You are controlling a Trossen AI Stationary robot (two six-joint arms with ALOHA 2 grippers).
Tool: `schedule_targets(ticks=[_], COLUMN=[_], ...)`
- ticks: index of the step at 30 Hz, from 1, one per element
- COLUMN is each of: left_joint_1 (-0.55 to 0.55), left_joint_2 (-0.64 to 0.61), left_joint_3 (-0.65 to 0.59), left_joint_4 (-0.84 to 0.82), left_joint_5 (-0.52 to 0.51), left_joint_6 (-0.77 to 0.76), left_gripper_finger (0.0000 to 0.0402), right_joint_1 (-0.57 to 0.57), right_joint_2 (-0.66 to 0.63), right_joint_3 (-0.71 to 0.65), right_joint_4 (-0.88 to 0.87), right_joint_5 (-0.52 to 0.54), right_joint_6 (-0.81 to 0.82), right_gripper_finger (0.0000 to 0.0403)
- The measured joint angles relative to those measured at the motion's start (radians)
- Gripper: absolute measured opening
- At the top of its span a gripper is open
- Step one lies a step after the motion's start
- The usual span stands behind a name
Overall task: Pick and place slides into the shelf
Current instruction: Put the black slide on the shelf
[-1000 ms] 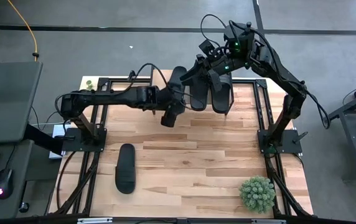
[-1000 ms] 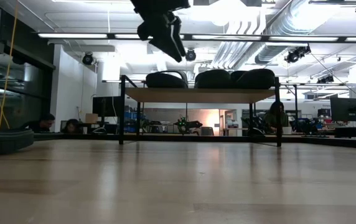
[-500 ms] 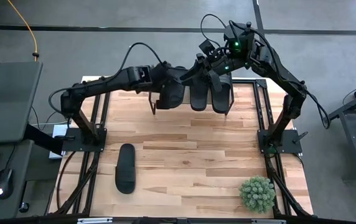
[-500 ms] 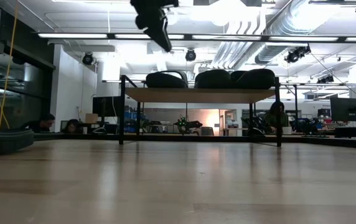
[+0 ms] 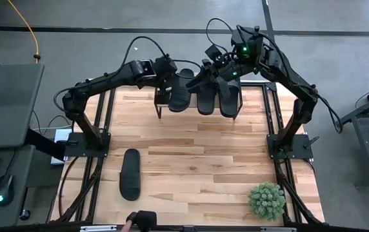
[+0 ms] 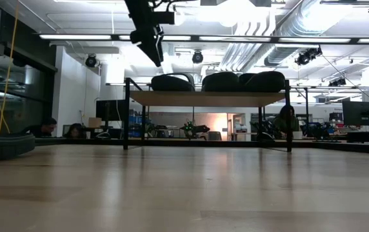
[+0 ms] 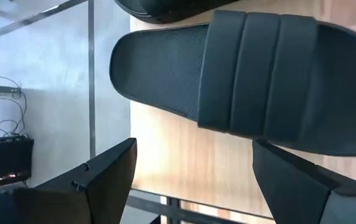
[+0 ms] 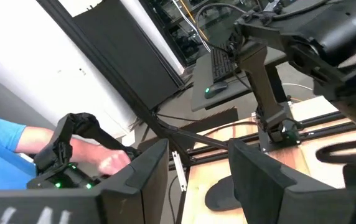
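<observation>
Three black slides rest sole-down side by side on the shelf (image 6: 207, 98) at the table's far side: left (image 5: 179, 93), middle (image 5: 205, 96), right (image 5: 229, 98). In the low view they show as dark humps (image 6: 220, 82) on the wooden top. A fourth slide (image 5: 130, 174) lies flat on the table near its left front. My left gripper (image 5: 170, 76) hangs open above the shelf's left end (image 6: 149, 42); its wrist view looks down on the left slide (image 7: 246, 81) without touching it. My right gripper (image 5: 204, 76) is open, raised over the shelf's far side.
A small green plant (image 5: 266, 200) stands at the table's near right corner. A person's hand (image 5: 136, 220) shows at the near edge, and a person in blue (image 8: 4, 149) holds a device beyond the table. Bare wood lies between the shelf and the near edge.
My left gripper, open and holding nothing, has swung from above the table just in front of the shelf toward the far edge and a little left, passing over the left slide to the shelf's far left end. The slides on the shelf have stayed put.
</observation>
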Motion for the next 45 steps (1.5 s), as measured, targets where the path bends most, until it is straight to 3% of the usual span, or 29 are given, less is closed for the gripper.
schedule_targets(ticks=[6, 11, 26, 45], left_joint_1=[-0.004, 0.007, 0.01, -0.023], left_joint_2=[0.023, 0.058, 0.083, 0.096], left_joint_3=[0.0, -0.001, -0.001, 0.0], left_joint_4=[-0.003, -0.003, 0.045, 0.136], left_joint_5=[0.001, -0.065, -0.026, -0.062], left_joint_6=[0.043, 0.072, 0.046, 0.059], left_gripper_finger=[0.0298, 0.0298, 0.0298, 0.0298], right_joint_1=[0.0, 0.0, 0.013, 0.013], right_joint_2=[0.0, 0.0, 0.0, 0.0], right_joint_3=[0.0, 0.0, 0.0, 0.0], right_joint_4=[0.0, 0.0, -0.006, -0.006], right_joint_5=[0.0, 0.0, 0.001, 0.001], right_joint_6=[0.001, 0.004, 0.0, -0.015], right_gripper_finger=[0.0158, 0.0158, 0.0158, 0.0158])
